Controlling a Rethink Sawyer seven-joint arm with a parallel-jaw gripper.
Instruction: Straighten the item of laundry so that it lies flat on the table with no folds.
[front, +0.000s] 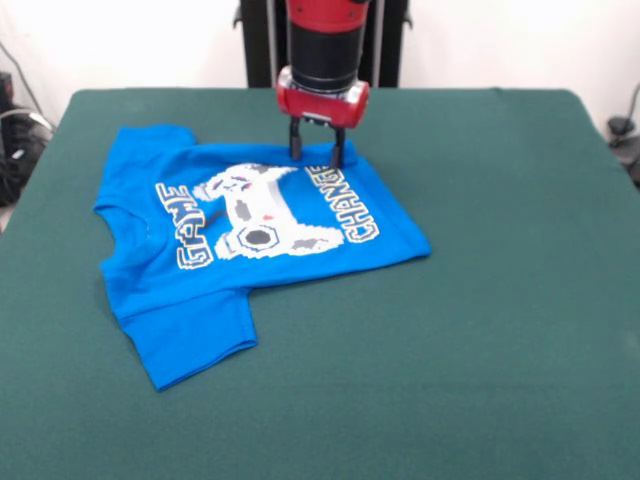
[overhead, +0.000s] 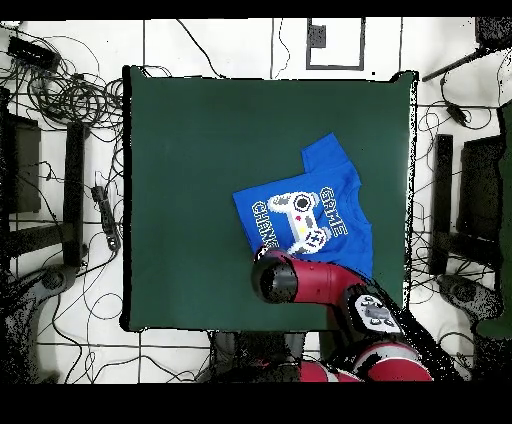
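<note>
The item of laundry, a bright blue T-shirt (front: 250, 225) with a game controller print, lies on the dark green table (front: 480, 320), left of centre, collar to the left. Its right-hand lower part looks folded, cutting the lettering short. One sleeve (front: 195, 340) spreads toward the near side. My gripper (front: 317, 155) points straight down at the shirt's far edge, fingers apart and touching or just above the cloth. In the overhead view the shirt (overhead: 305, 205) lies right of centre on the table (overhead: 190, 180), and the arm (overhead: 300, 280) hides the gripper.
The robot pedestal (front: 320, 40) stands behind the table's far edge. Cables (overhead: 70, 100) and dark frames (overhead: 40, 200) lie on the floor around the table. The shirt's lower edge is close to the table's robot side (overhead: 330, 300).
</note>
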